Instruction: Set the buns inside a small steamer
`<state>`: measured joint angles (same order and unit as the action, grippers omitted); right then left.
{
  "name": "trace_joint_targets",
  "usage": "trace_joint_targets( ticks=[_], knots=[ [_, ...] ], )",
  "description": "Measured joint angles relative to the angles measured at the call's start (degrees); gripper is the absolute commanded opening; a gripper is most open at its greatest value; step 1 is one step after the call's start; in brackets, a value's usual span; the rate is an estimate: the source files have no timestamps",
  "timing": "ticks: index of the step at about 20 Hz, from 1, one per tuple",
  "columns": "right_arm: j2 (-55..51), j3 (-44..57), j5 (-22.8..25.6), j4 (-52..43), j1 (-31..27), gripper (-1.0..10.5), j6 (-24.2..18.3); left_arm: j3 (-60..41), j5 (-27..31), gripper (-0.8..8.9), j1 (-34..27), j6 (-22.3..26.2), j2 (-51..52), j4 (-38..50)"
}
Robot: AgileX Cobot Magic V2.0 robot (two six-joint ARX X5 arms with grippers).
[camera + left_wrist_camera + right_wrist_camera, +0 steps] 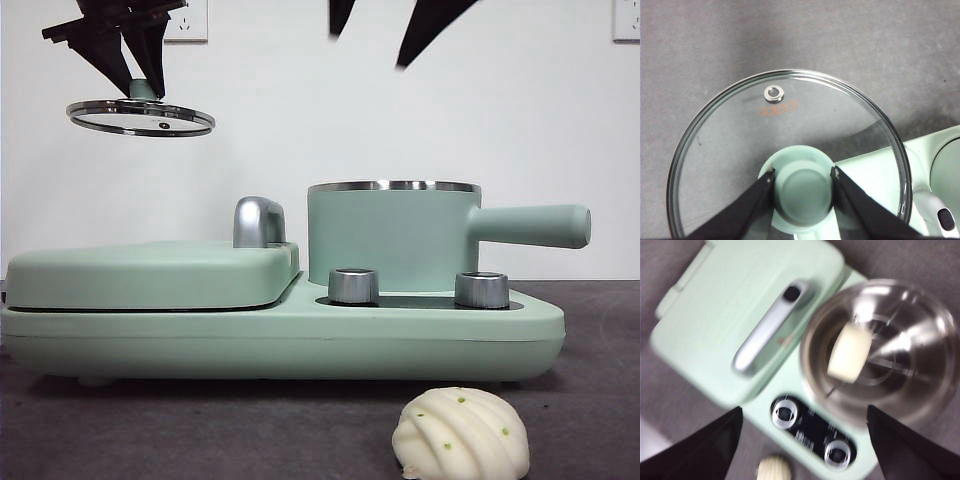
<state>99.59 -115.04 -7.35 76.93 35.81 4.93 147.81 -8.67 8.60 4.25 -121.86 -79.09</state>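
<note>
- Ridged bun (461,434) with green specks: lies on the grey table (200,430) near its front edge, in front of the cooker and apart from it. The right wrist view shows it blurred (774,469), just off the cooker's front side.
- Cooker base (280,340): mint green, standing on the table; two silver dials (353,285) sit on its front ledge below the pot.
- Griddle lid (150,272): flat, mint green, closed on the cooker's left half, with a chrome handle (258,221) at its inner edge.
- Small steamer (392,238): mint green pot with a steel rim on the cooker's right half, its straight handle (530,225) pointing right. It stands uncovered.
- Plain bun (849,351): smooth and off-white, lying inside the steamer's steel bowl (920,350).
- Left pincer (803,181): pinching the green knob (802,189) of the glass lid (730,150), which hangs level in the air above the griddle side, well clear of the steamer.
- Right pincer (802,437): jaws spread wide, holding nothing, poised high above the cooker.
</note>
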Motion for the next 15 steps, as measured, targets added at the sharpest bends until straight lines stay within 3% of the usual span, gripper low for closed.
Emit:
trace_joint_targets(
  ticks=[7, 15],
  knots=[
    [-21.44, 21.27, 4.57, 0.00, 6.16, 3.9, 2.12, 0.00, 0.00, 1.19, 0.90, -0.46, 0.00, 0.00],
    [-35.60, 40.57, 4.83, 0.00, 14.08, 3.9, 10.47, 0.00, -0.02, 1.19, 1.05, -0.48, 0.00, 0.00]
  ],
)
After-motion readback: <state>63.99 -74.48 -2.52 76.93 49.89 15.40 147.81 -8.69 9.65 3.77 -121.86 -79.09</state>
